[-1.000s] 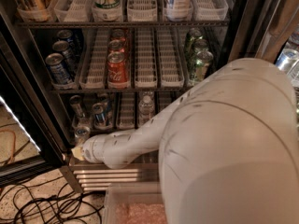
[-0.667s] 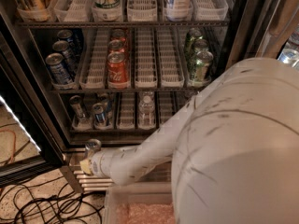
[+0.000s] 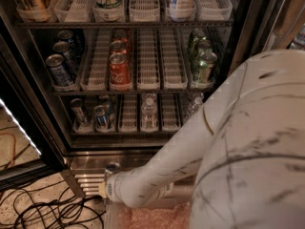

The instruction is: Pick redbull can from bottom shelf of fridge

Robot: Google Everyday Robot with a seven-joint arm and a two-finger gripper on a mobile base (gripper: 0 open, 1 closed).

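My gripper [image 3: 109,185] sits at the end of the white arm, low in front of the fridge's ribbed steel base [image 3: 85,164]. It is shut on a slim redbull can [image 3: 113,168], whose silver top shows just above the wrist. The can is held outside the fridge [image 3: 31,104], below the bottom shelf [image 3: 129,127]. Three more slim silver-and-blue cans [image 3: 78,110] [image 3: 100,117] stand in the white lane trays at the left of that shelf. My arm hides the shelf's right end.
Clear water bottles [image 3: 149,106] stand mid bottom shelf. The rack above holds dark-blue soda cans [image 3: 58,70], red cans [image 3: 119,67] and green cans [image 3: 205,65]. The open door [image 3: 19,147] is at the left. Black cables [image 3: 43,209] lie on the floor. A pink-filled bin [image 3: 152,218] is below my arm.
My gripper has drawn back from the left of the bottom shelf and come down and right, out in front of the steel base, with the can in it.
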